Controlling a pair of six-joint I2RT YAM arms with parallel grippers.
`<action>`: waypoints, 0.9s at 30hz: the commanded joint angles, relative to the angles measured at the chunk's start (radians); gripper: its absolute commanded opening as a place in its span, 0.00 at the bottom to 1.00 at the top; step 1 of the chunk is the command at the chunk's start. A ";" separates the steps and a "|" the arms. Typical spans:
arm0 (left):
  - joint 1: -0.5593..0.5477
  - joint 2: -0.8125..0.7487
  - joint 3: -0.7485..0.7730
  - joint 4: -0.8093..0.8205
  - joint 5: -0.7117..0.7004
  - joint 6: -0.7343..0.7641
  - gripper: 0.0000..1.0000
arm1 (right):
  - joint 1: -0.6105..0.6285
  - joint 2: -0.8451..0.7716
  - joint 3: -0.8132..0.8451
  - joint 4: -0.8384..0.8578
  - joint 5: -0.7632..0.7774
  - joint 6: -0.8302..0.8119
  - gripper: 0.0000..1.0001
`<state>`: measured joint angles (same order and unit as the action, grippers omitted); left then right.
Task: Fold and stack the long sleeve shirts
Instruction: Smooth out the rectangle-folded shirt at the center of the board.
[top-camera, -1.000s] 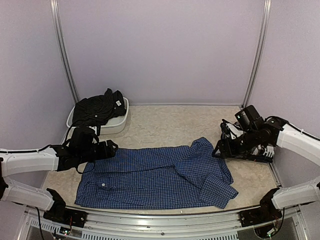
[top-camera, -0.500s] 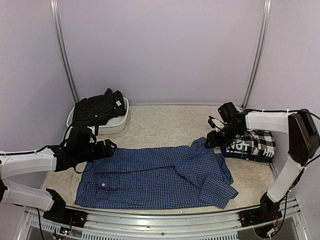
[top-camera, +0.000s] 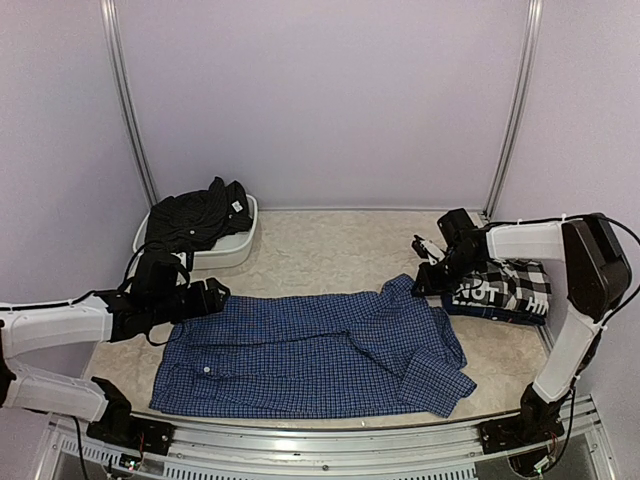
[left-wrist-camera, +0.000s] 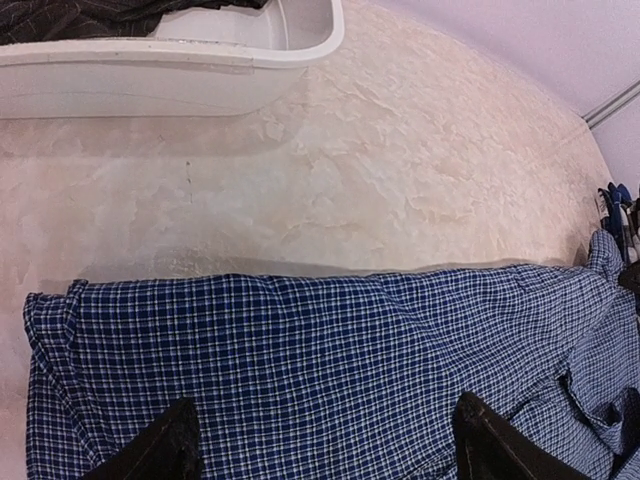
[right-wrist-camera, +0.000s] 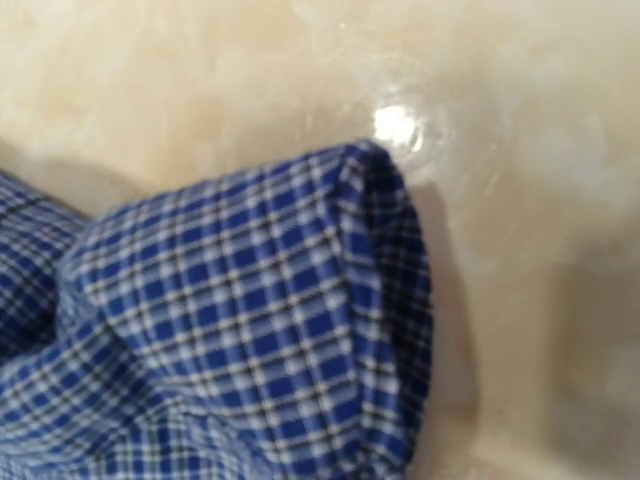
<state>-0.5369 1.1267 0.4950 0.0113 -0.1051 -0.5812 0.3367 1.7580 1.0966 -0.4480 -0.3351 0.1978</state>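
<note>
Swung inward, right tool (top-camera: 420, 282) nears blue shirt (top-camera: 310, 350); wrist view details cuff (right-wrist-camera: 290, 320).

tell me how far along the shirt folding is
Done: the black-and-white check shirt lies folded at the right edge. In hand: the blue check shirt lies spread out, the right gripper at its far right cuff, the left gripper open over its left end. Left: the black shirt, crumpled in the white bin.
</note>
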 joint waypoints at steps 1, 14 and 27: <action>0.009 0.002 -0.030 -0.008 0.028 -0.022 0.82 | -0.010 -0.034 -0.024 0.022 -0.040 0.004 0.12; 0.037 -0.016 -0.128 -0.076 0.076 -0.147 0.83 | -0.011 -0.141 -0.038 -0.002 -0.067 0.018 0.00; 0.017 -0.130 -0.135 -0.247 -0.071 -0.218 0.85 | -0.011 -0.129 -0.066 0.016 -0.083 0.007 0.00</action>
<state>-0.5102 1.0222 0.3737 -0.1791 -0.0933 -0.7639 0.3363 1.6386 1.0489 -0.4450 -0.3973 0.2100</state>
